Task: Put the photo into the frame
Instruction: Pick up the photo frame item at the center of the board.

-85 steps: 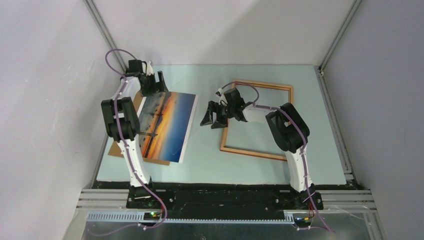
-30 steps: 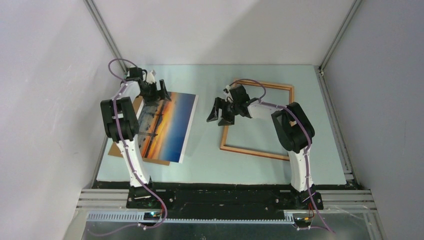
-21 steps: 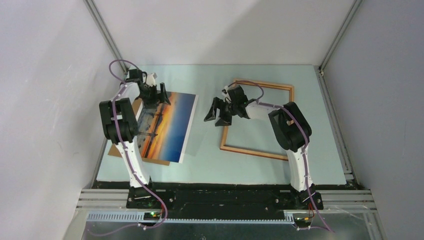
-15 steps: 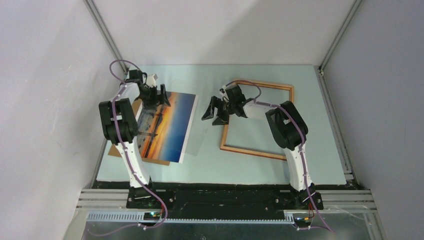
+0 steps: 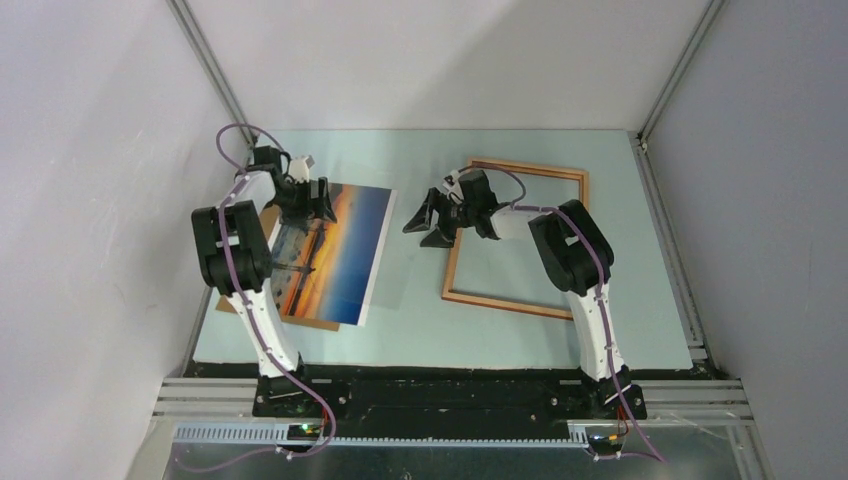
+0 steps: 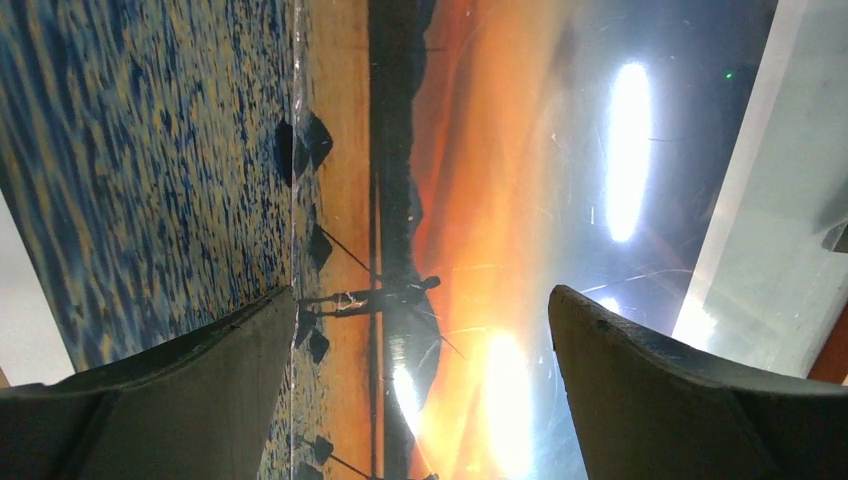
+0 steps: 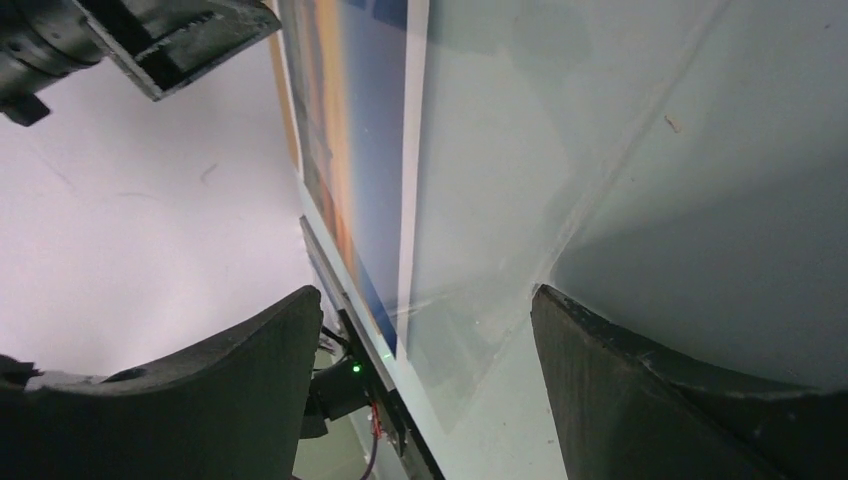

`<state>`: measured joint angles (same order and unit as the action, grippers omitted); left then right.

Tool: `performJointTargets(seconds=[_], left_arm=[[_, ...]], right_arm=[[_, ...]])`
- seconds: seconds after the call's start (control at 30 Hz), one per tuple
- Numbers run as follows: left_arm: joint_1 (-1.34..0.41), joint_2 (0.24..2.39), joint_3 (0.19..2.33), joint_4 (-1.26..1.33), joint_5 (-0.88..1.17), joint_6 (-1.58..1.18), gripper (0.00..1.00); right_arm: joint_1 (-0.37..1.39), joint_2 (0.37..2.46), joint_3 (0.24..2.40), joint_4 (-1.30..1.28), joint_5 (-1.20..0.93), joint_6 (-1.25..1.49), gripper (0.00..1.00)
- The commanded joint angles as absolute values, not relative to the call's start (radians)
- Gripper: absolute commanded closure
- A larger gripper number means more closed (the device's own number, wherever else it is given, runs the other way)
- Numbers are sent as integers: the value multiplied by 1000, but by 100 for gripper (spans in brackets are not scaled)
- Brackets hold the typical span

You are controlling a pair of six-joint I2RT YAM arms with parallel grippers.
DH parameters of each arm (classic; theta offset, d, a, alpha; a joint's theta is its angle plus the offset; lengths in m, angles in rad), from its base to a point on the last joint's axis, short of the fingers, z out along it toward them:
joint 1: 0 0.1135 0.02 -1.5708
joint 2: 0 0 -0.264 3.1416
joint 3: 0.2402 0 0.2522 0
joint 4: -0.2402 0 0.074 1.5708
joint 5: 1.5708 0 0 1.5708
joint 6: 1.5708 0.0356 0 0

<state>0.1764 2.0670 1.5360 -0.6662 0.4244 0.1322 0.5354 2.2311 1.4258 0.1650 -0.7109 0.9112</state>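
left gripper nearer: jaws wide, far end of photo straight below, long axis crosswise to their closing line. right gripper jaws wide too, empty.

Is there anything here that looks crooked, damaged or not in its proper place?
The photo lies face up, crooked on the brown backing board, whose edge shows at its left and near sides. The frame, empty, sits slightly rotated on the table. Nothing looks damaged or spilled.

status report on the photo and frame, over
Left gripper open over far end of photo. Right gripper open, empty, between photo and frame. Photo flat on brown board, outside frame.
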Motion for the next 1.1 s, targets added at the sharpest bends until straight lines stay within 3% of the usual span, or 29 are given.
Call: performJointTargets(seconds=[0.0,0.47,0.67,1.07], left_arm=[[170,2025,1496,-722,459,159,2],[170,1992,1454,-721,486,174,2],[170,1965,1436,-721,508,184,2],[146,1870,1369,-722,606,214,2]], right_arm=[[530,2254,1377,381,-769,996,20],[531,2235,1339,570,-843,1020,33],[528,2224,1342,533,-830,987,38],[521,2230,1385,419,-801,943,60]])
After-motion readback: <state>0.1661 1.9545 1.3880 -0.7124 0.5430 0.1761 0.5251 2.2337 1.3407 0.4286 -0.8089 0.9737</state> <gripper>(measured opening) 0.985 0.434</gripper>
